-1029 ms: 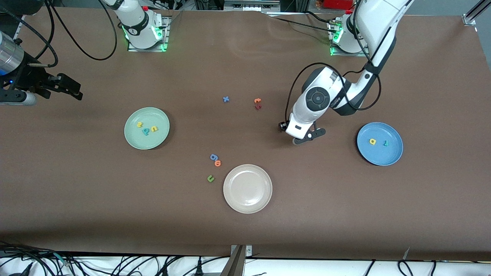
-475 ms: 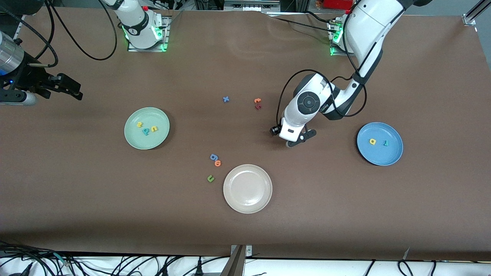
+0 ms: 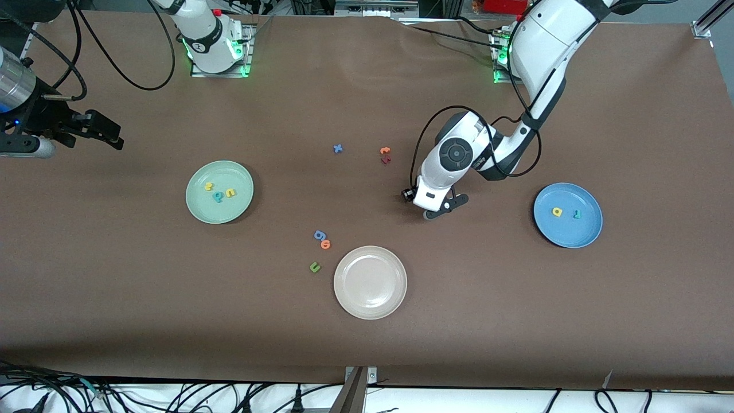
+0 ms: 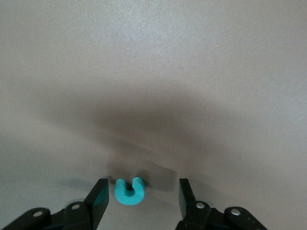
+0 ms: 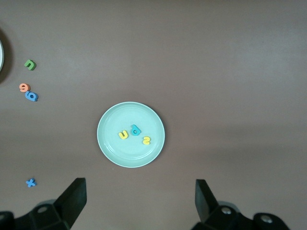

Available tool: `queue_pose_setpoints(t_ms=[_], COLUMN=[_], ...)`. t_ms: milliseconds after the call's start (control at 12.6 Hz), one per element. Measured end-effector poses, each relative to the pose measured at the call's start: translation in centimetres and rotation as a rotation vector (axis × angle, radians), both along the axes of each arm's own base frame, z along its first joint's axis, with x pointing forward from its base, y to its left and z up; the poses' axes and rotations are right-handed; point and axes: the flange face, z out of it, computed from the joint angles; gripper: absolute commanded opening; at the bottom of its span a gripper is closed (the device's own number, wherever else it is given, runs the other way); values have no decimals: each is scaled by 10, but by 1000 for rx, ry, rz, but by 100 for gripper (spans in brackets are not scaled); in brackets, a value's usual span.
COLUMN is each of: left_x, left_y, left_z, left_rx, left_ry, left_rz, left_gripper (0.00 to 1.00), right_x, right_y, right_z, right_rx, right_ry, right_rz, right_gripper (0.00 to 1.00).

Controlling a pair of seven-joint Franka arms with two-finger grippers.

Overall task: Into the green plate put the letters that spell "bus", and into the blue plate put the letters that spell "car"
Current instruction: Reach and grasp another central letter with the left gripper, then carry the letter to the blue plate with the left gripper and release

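A teal "c" (image 4: 129, 190) lies flat on the table between the fingers of my left gripper (image 4: 143, 189), which is open and low around it, touching neither side. In the front view that gripper (image 3: 442, 207) hides the letter. The blue plate (image 3: 567, 234), toward the left arm's end, holds a yellow "a" (image 3: 557, 211) and a teal "r" (image 3: 577, 214). The green plate (image 3: 221, 212) holds a yellow "s" (image 3: 209, 186), a teal "b" (image 3: 218, 197) and a yellow "u" (image 3: 230, 193). My right gripper (image 3: 106, 131) waits open and empty, high at the right arm's end.
A beige-white plate (image 3: 370, 282) sits empty nearer the front camera. Beside it lie a blue "g" (image 3: 319, 235), an orange "e" (image 3: 325, 244) and a dark green "u" (image 3: 314, 267). A blue "x" (image 3: 338, 148), an orange "t" (image 3: 385, 151) and a dark red letter (image 3: 386, 160) lie mid-table.
My left gripper has slid a little away from the blue plate, toward the table's middle, coming down lower, and its fingers have narrowed slightly. The right arm has not moved.
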Motion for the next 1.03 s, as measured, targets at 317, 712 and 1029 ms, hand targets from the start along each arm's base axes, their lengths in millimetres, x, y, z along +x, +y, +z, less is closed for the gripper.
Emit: queue_pose_setpoints(t_ms=[317,712,1029], left_x=[-7,-7,-7], left_y=[0,0,0], left_z=[-5,-2,1], left_rx=[34,36,39], left_ry=[-21,-22,-24], left_rz=[-66,-67,-75], left_gripper=[63,15,1], right_x=[0,0,0], right_y=[0,0,0], right_z=[0,0,0], right_rx=[0,0,0], right_ry=[0,0,0], right_rz=[0,0,0], right_gripper=[100,100,100])
